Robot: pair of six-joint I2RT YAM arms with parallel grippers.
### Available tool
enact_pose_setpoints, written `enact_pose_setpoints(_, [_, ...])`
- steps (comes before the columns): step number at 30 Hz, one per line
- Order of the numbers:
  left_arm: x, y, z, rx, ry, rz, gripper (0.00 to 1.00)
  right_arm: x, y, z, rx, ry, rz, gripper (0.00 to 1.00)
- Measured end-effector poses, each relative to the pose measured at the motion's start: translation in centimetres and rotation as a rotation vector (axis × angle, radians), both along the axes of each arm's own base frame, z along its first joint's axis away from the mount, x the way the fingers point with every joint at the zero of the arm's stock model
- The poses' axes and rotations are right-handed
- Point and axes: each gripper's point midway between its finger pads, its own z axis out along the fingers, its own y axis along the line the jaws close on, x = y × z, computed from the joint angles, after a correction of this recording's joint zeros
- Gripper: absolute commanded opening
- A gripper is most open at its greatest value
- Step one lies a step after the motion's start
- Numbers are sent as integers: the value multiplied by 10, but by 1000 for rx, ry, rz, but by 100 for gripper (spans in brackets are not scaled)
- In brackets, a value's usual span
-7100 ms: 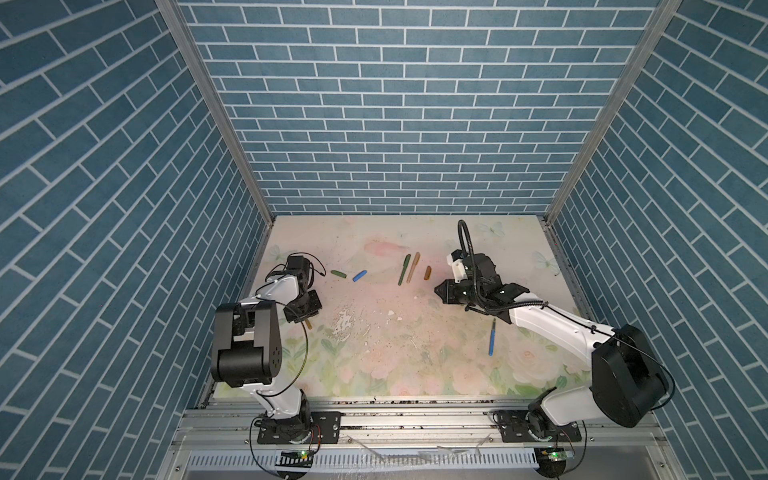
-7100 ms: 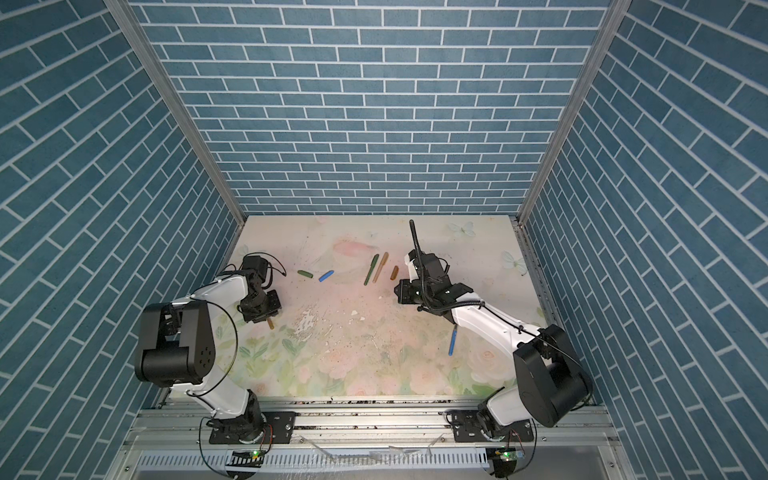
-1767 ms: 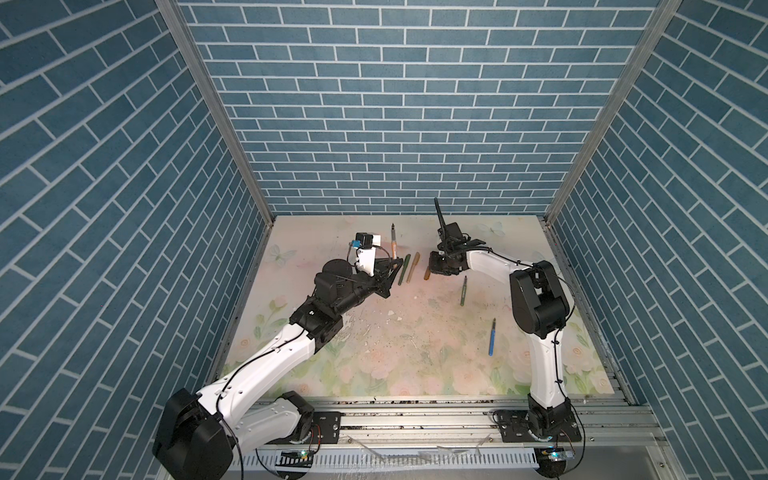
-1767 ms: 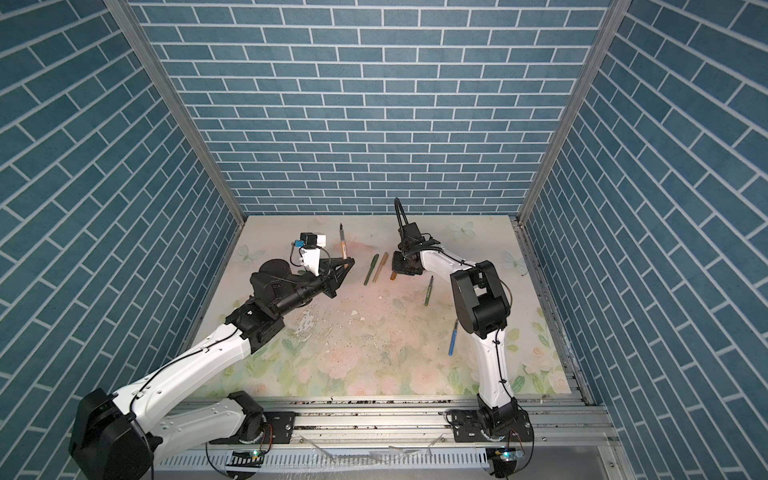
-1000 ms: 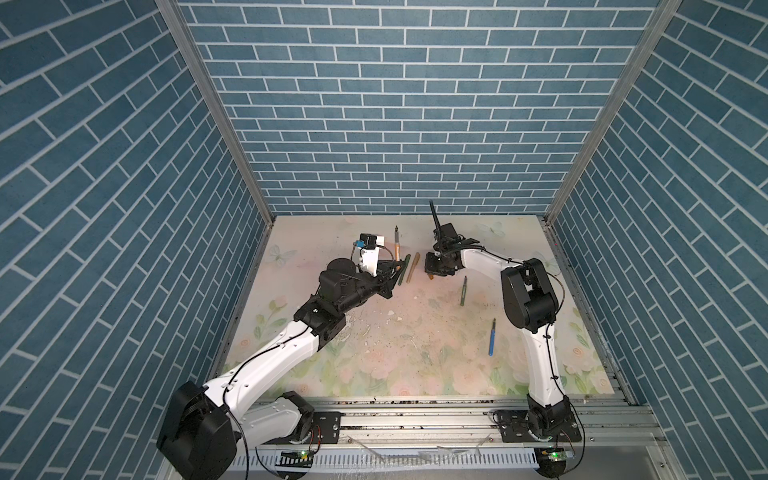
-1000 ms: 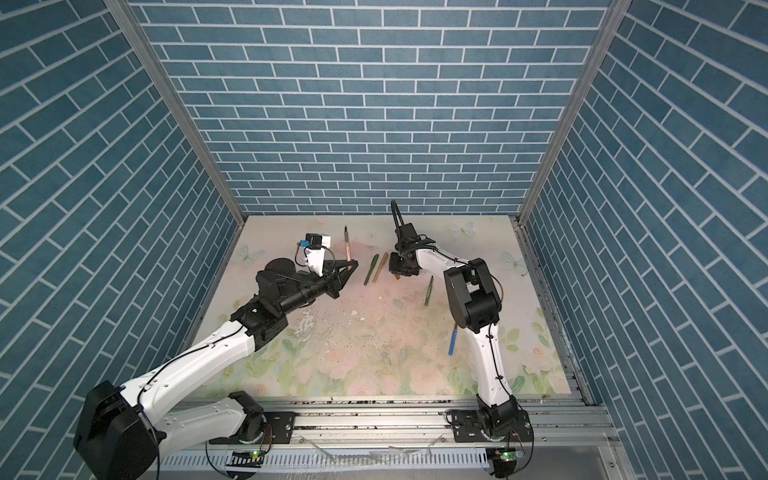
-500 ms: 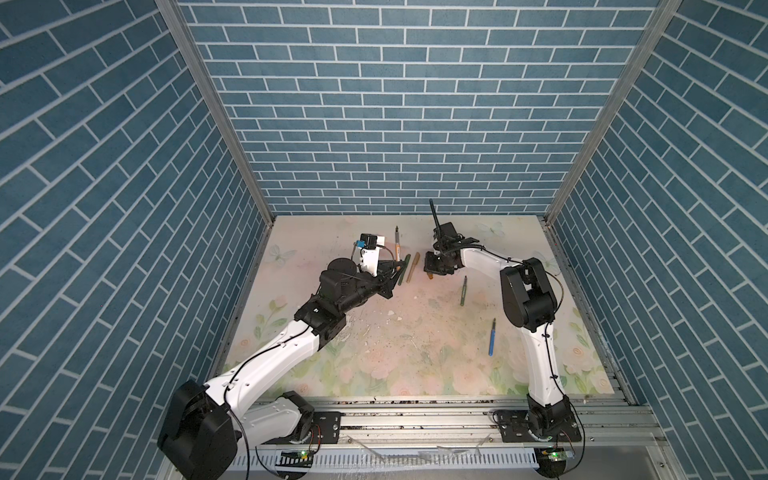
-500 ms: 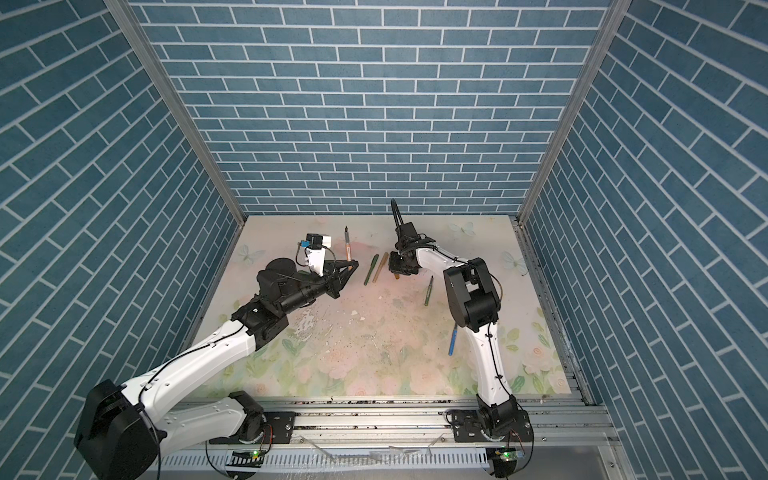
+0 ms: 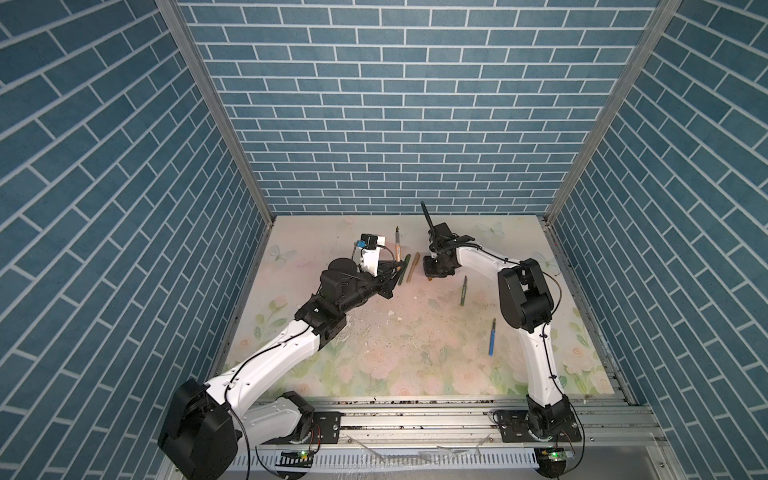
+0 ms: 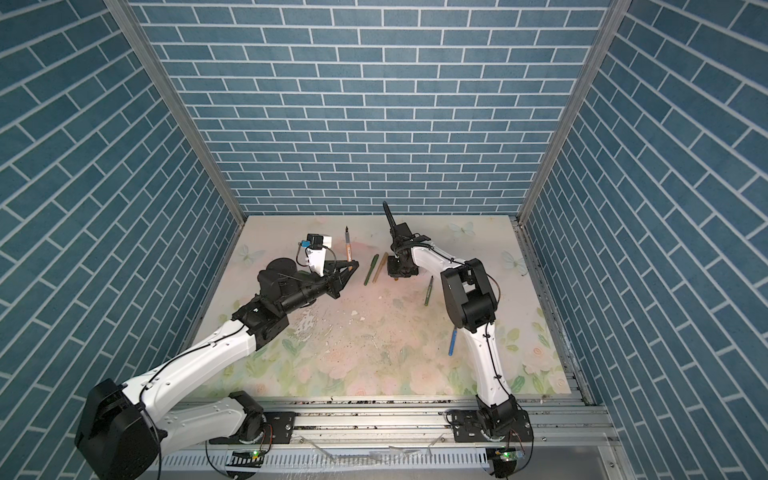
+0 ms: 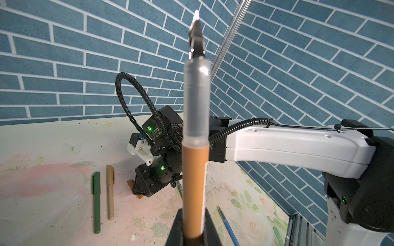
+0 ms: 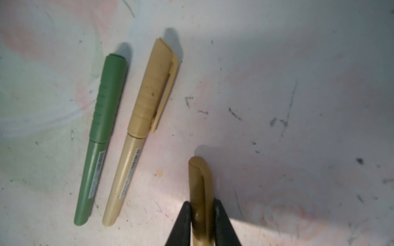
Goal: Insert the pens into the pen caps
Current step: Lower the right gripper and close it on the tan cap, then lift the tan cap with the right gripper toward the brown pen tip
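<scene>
Right wrist: amber cap (image 12: 199, 181) partly off-frame.

A lab test booth: blue brick-print walls (image 9: 395, 124), floral mat (image 9: 415, 365) (arms (image 9: 274, 357) bolted to aluminium rail (image 9: 415, 420)).

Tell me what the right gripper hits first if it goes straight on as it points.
The floral table mat: the right gripper points down at it, closing on the amber-brown pen cap lying there. Nothing else seems between; the remaining gap is unclear.
</scene>
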Motion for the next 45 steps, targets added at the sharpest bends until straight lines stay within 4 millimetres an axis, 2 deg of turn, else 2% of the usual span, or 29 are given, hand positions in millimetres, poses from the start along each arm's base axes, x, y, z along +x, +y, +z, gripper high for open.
enact_pose_setpoints(5, [0,0,0,0,0,0,0,8,5,1,-11,-11,17,14])
enact_pose_setpoints(10, [0,0,0,1,-1,0,0,7,4,1,-8,-19,15,14])
enact_pose_setpoints(14, [0,0,0,0,-1,0,0,-12,-6,6,1,-27,15,13])
enact_pose_setpoints(16, [0,0,0,1,-2,0,0,-24,-13,20,22,-51,14,12])
enact_pose_setpoints(19, [0,0,0,4,-6,-2,0,-35,-18,55,97,-149,6,11])
enact_pose_setpoints(26, [-6,-5,5,6,-42,-51,0,-71,-31,173,397,-507,-14,11])
enact_pose_setpoints(30, [-8,-11,8,-1,-61,-87,0,-93,-40,222,538,-658,-25,11])
enact_pose_setpoints(33, [-7,-16,2,0,-54,-112,0,-103,-38,260,624,-749,-14,10])
enact_pose_setpoints(36, [-7,-22,-8,9,-32,-138,0,-114,-32,293,704,-824,11,10])
enact_pose_setpoints(38, [-7,-24,-12,14,-23,-148,0,-120,-29,308,740,-850,28,10])
enact_pose_setpoints(45, [-9,-27,-11,10,-28,-161,0,-129,-15,369,844,-938,94,9])
